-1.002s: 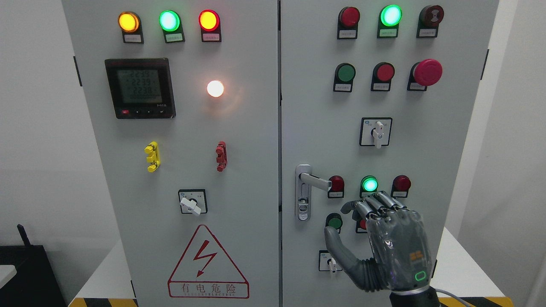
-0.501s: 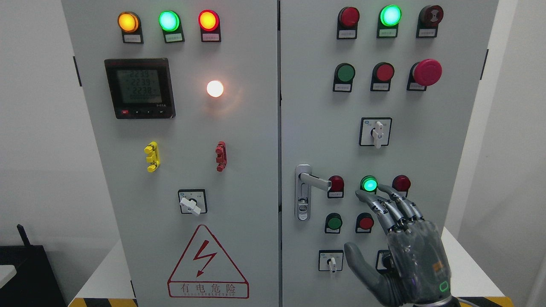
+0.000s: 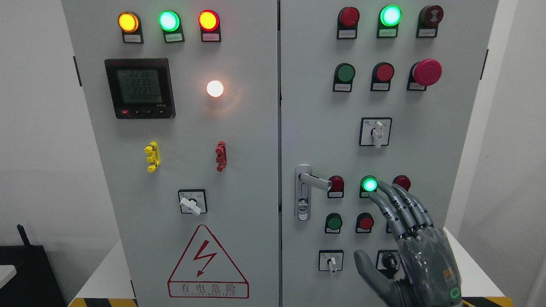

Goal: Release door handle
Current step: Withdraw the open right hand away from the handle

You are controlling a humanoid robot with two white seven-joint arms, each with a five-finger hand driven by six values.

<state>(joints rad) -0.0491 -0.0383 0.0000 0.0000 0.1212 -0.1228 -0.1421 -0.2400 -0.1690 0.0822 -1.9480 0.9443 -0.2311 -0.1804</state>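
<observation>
We face a tall grey metal control cabinet (image 3: 239, 140) with two doors, standing on a white desk (image 3: 477, 268); our right hand (image 3: 420, 249), grey and jointed, hangs at the lower right with fingers (image 3: 394, 204) spread, holding nothing, tips near a lit green lamp (image 3: 369, 184); the silver lever door handle (image 3: 313, 180) sits free, well left of it

Black digital meter (image 3: 140, 88) on left door, lit white lamp (image 3: 215, 88) beside it, red warning triangle (image 3: 207, 263) below
</observation>
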